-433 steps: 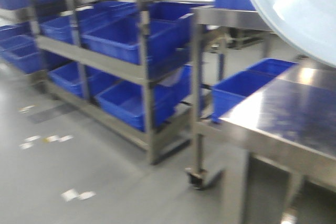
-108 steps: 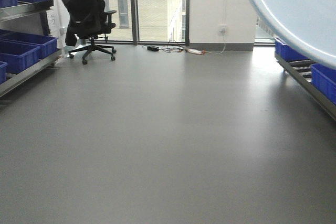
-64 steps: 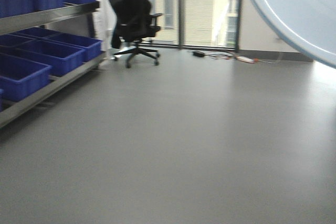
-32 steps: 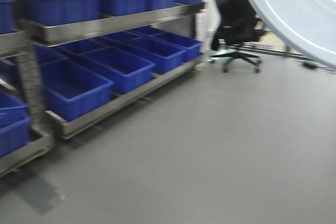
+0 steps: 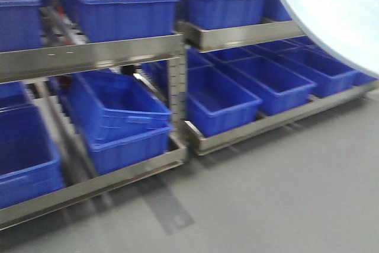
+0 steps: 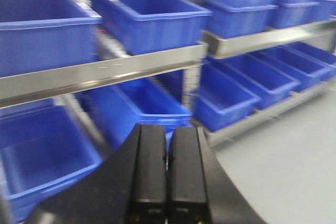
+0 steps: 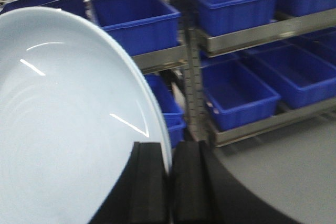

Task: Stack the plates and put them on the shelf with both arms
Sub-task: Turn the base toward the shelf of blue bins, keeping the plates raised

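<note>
A pale bluish-white glossy plate (image 7: 63, 119) fills the left half of the right wrist view, held on edge. My right gripper (image 7: 169, 148) is shut on its rim, one finger on each face. The same plate (image 5: 337, 10) covers the top right corner of the front view. My left gripper (image 6: 168, 129) is shut, its fingers pressed together with nothing between them, hanging in the air. A stainless steel shelf (image 5: 89, 57) with long flat rails stands ahead, its rail (image 6: 105, 72) also in the left wrist view.
Big blue plastic crates (image 5: 118, 7) fill the shelf tiers, with more crates (image 5: 219, 99) on the low tier. A second rack section (image 5: 237, 34) continues to the right. Grey floor (image 5: 266, 194) lies in front of the racks.
The view has swung from open floor with an office chair round to the racks of blue crates, now close. The plate keeps its place at the top right.
</note>
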